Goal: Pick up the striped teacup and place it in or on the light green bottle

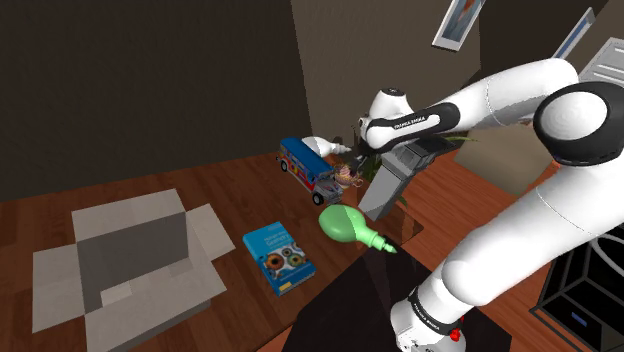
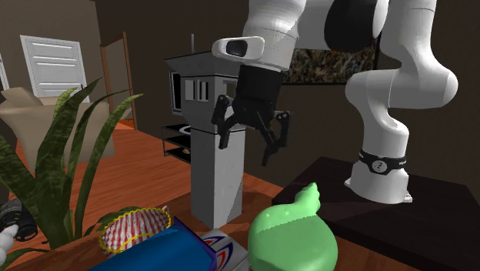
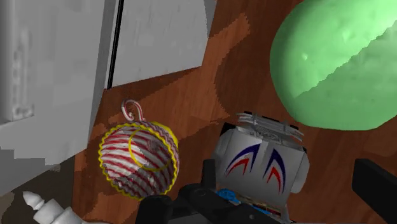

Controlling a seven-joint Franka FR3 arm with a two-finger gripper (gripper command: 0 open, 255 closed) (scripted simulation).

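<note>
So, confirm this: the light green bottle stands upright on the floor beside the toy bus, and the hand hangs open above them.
Not quite. The light green bottle lies on its side, not upright; the shoulder view shows it. The rest holds: it is on the floor beside the toy bus, and the hand hangs open above them.

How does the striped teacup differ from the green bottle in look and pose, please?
The teacup is red-and-white striped with a yellow rim; the bottle is plain light green. The teacup stands upright; the bottle lies on its side. The teacup looks smaller than the bottle. Both rest on the floor.
</note>
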